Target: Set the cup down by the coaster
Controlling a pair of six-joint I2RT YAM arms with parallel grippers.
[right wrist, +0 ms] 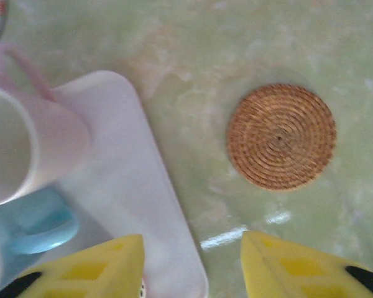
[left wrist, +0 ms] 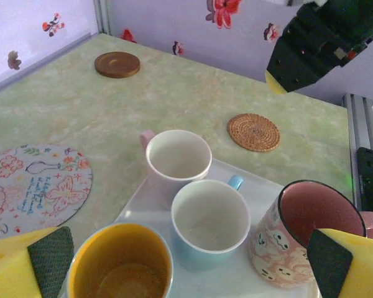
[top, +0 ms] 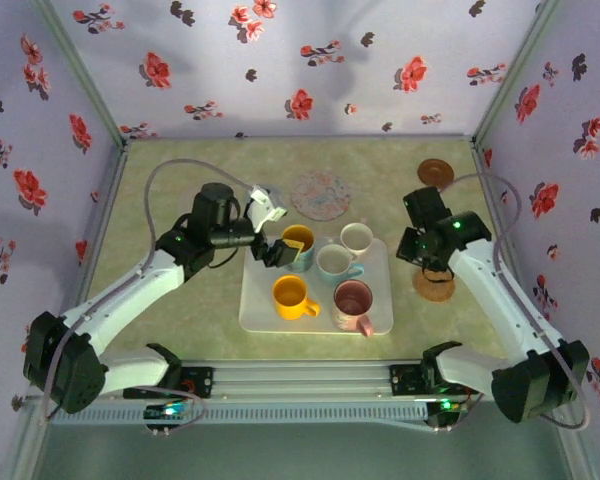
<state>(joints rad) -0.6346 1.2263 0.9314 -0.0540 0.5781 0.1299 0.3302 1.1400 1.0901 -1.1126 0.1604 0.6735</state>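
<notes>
Yellow-lined ceramic cup (left wrist: 120,266) sits on the white rectangular tray (top: 383,285), left pincer (top: 278,250) open above it. Close squarely on its wall and lift clear of neighbouring mugs (left wrist: 178,158), then move toward the round woven coaster (left wrist: 253,131).

Left gripper (top: 278,250) is pointing rightward, jaws standing wide apart; right gripper (top: 432,264) is pointing downward, jaws likewise standing apart.

You get soft, even overhead light with a cool violet cast in the top view, and faint shadows smear the back wall (top: 310,60). The right wrist view is soft throughout, with a small white glare streak on the tabletop (right wrist: 193,62). The left claw (left wrist: 189,264) has its yellow fingers (left wrist: 12,273) blurred up close.
</notes>
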